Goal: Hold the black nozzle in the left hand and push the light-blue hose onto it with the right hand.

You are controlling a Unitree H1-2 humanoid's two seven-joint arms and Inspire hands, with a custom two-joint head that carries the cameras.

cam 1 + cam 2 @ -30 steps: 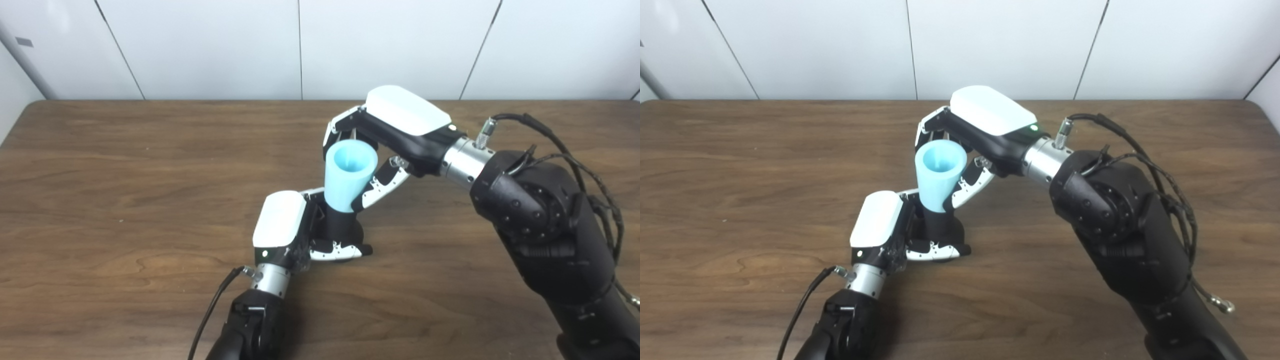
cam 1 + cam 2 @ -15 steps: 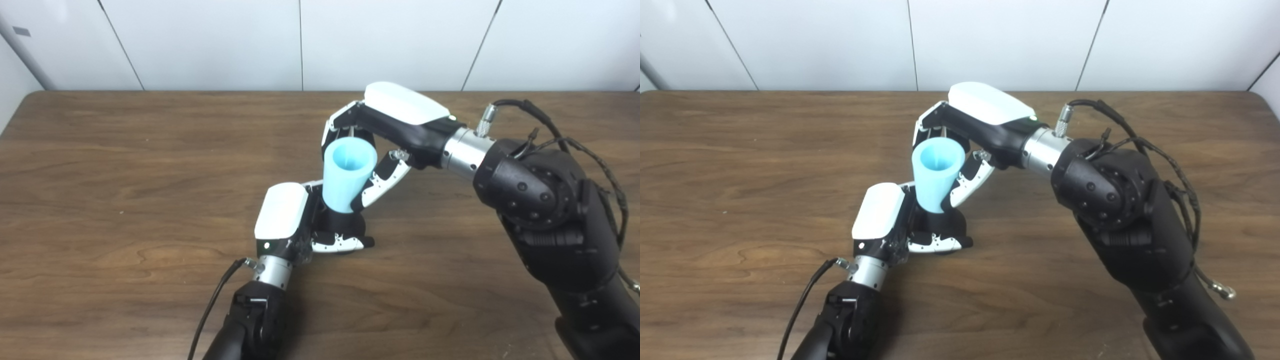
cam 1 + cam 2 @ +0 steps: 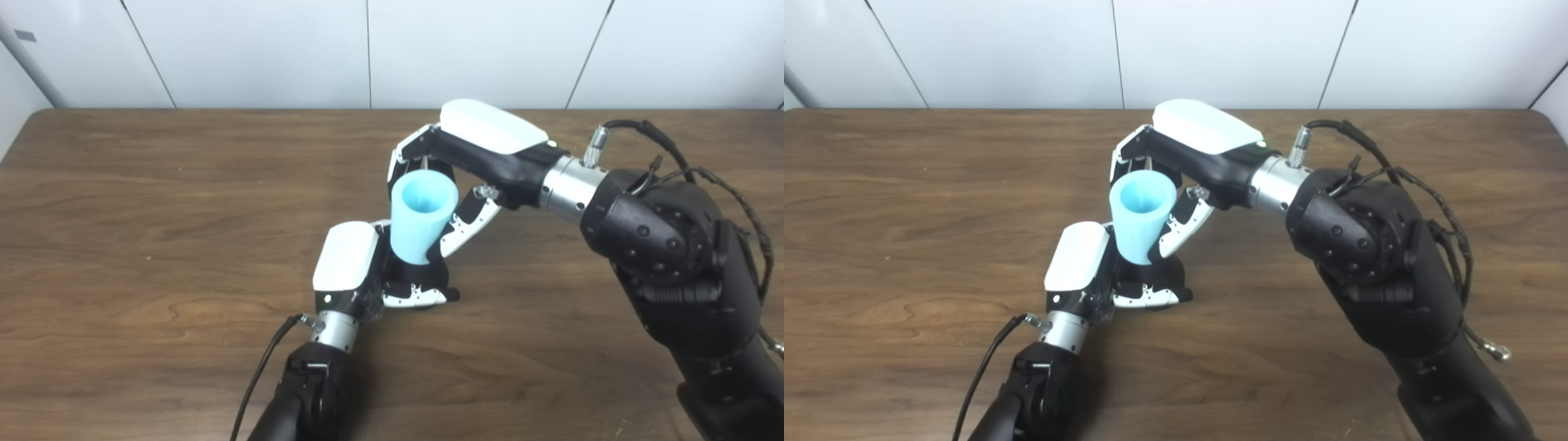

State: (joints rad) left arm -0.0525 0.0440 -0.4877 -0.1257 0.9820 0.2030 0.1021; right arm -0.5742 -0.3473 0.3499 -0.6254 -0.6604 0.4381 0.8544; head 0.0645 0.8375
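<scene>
The light-blue hose [image 3: 420,215] is a short tapered tube standing nearly upright, wide open end up and tilted slightly right. My right hand [image 3: 465,165] is shut on it, fingers behind and thumb in front. Its narrow lower end sits on the black nozzle [image 3: 414,275], which my left hand [image 3: 367,269] grips near the table. Most of the nozzle is hidden by the left hand's fingers [image 3: 411,297] and the hose. The same stack shows in the right eye view, hose [image 3: 1140,215] above left hand [image 3: 1090,269].
A brown wooden table [image 3: 153,202] spans the view, with white wall panels [image 3: 275,49] behind its far edge. My bulky black right forearm [image 3: 674,257] with loose cables [image 3: 735,208] fills the right side. A cable [image 3: 263,373] hangs from the left wrist.
The camera tipped down a little after the earliest frame. The right hand has shifted the hose slightly left; the left hand keeps its hold.
</scene>
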